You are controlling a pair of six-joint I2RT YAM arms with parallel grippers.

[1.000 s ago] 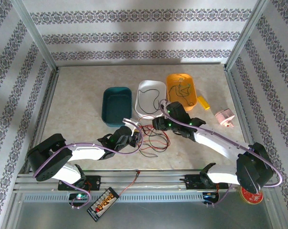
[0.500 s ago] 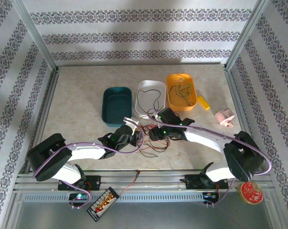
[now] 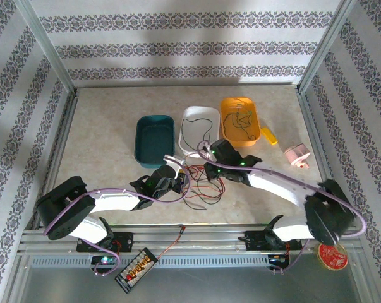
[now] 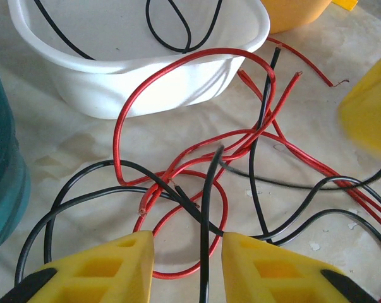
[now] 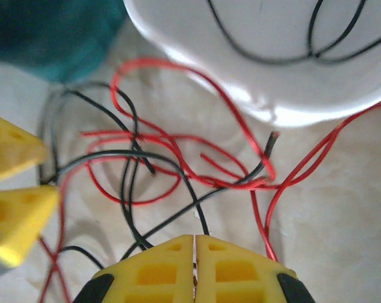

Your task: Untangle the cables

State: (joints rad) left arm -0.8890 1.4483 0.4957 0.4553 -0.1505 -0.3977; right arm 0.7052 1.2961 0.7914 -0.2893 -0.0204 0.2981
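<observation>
The cables [image 3: 201, 187], a loose tangle of thin red and black wires, lie on the surface [image 3: 102, 126] just in front of the white tray [image 3: 191, 113], between the two arms. The teal tray [image 3: 139, 142] stands left of the white one and the orange tray [image 3: 256, 120] right of it, all three in a row. A black cable [image 3: 185, 134] lies looped inside the white tray, and a green cable [image 3: 241, 123] sits in the orange tray.

The left gripper [image 4: 188, 243] is low at the near-left edge of the tangle. Its jaws stand apart, and one black cable [image 4: 206, 208] runs through the gap between them without being pinched. Ahead of it, a red cable [image 4: 116, 136] arches up beside the wall of the white tray [image 4: 146, 88], crossing other red and black strands.

The right gripper [image 5: 194, 243] reaches in from the right, over the far side of the tangle close to the white tray. Its jaws are pressed fully together. Black and red strands pass close on either side of its fingers, but whether any cable is caught between them cannot be told. The left gripper's yellow fingers [image 5: 13, 202] show at the left of the right wrist view.
</observation>
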